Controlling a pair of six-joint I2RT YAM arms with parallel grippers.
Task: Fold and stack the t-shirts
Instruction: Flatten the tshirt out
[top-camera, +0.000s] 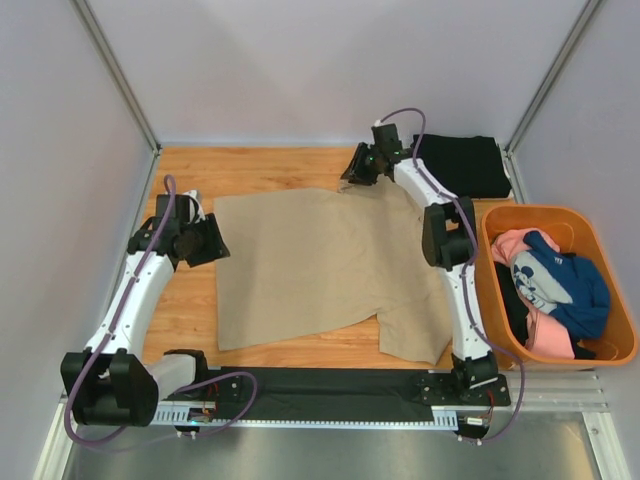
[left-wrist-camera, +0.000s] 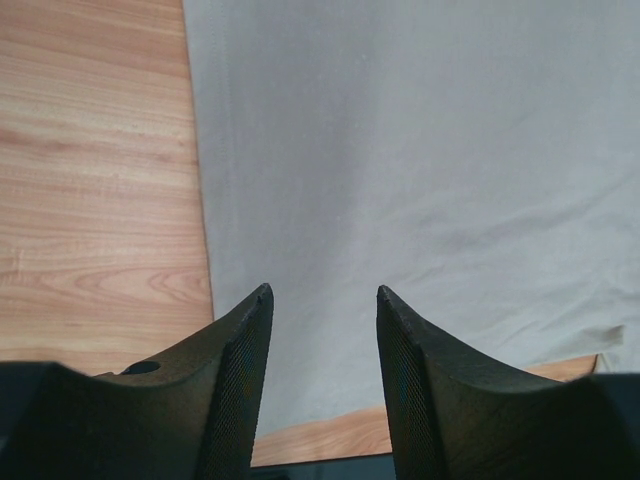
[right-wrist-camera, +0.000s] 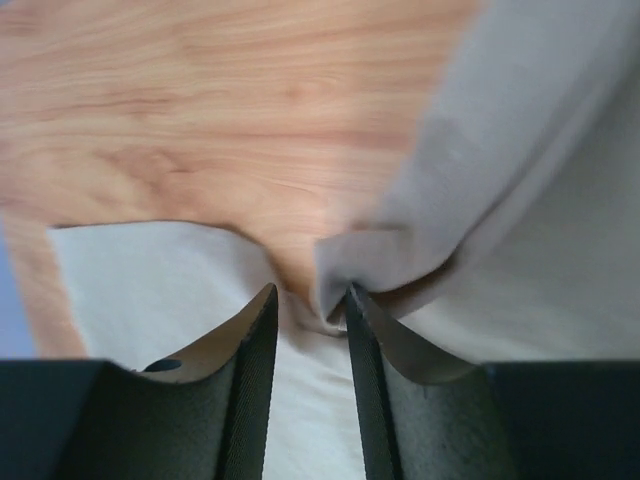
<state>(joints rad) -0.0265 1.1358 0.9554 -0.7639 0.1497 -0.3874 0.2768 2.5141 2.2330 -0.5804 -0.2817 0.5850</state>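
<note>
The large tan t-shirt (top-camera: 320, 265) lies spread flat on the wooden table. My left gripper (top-camera: 205, 240) is open and empty over its left edge, as the left wrist view shows (left-wrist-camera: 322, 295). My right gripper (top-camera: 360, 168) is at the shirt's far edge. In the right wrist view (right-wrist-camera: 310, 292) its jaws stand narrow, letting go of a bunched fold of the tan cloth (right-wrist-camera: 350, 265) at the tips, and the cloth rises away to the right. The black t-shirt (top-camera: 462, 165) lies folded at the back right corner. The pink t-shirt (top-camera: 515, 245) and the blue cartoon-print t-shirt (top-camera: 560, 280) lie crumpled in the tub.
The orange plastic tub (top-camera: 610, 270) stands off the table's right edge and also holds some dark cloth. A black strip (top-camera: 320, 385) runs along the near edge between the arm bases. Grey walls close in the left, back and right.
</note>
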